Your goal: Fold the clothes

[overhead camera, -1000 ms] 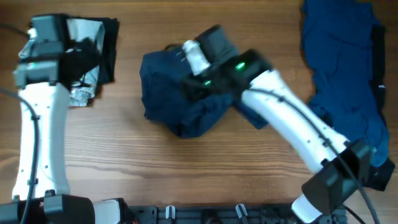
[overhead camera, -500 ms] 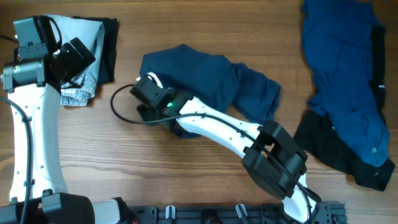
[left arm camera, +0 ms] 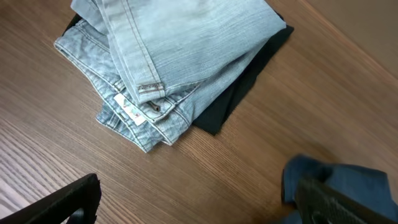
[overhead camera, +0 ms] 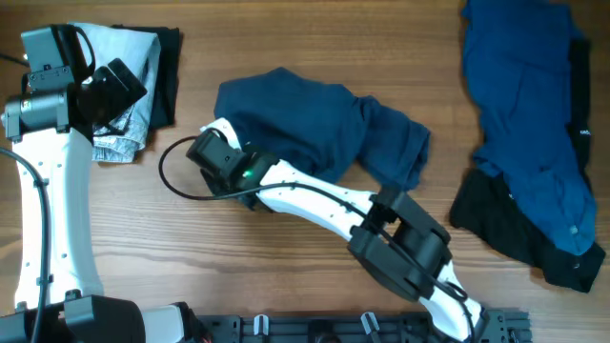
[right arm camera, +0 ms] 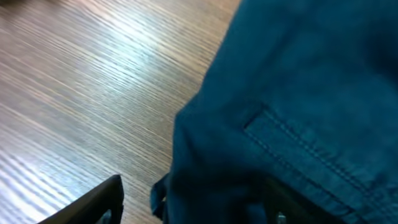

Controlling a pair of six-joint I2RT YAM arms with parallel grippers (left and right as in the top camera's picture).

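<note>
Nearest me, on the wood-grain desk (overhead camera: 172, 257), my right arm (overhead camera: 305, 198) stretches low and leftward. Its tool (overhead camera: 205, 152) is released, jaws straddling the near-left edge of the dark navy piece (overhead camera: 305, 124). Farther left, the left tool (overhead camera: 114, 86) hangs spread wide over the folded pale denim (overhead camera: 129, 57), which lies on a black piece (overhead camera: 170, 76). A medium-blue piece (overhead camera: 524, 114) sprawls far right.

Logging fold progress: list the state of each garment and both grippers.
navy garment, bunched, loosely doubled over
light denim piece, folded, on top of the stack
black piece, flat under the denim
blue garment, spread out, unfolded
black garment, rumpled, partly under the blue one
left gripper, open, empty
right gripper, open, astride the navy garment's edge
</note>
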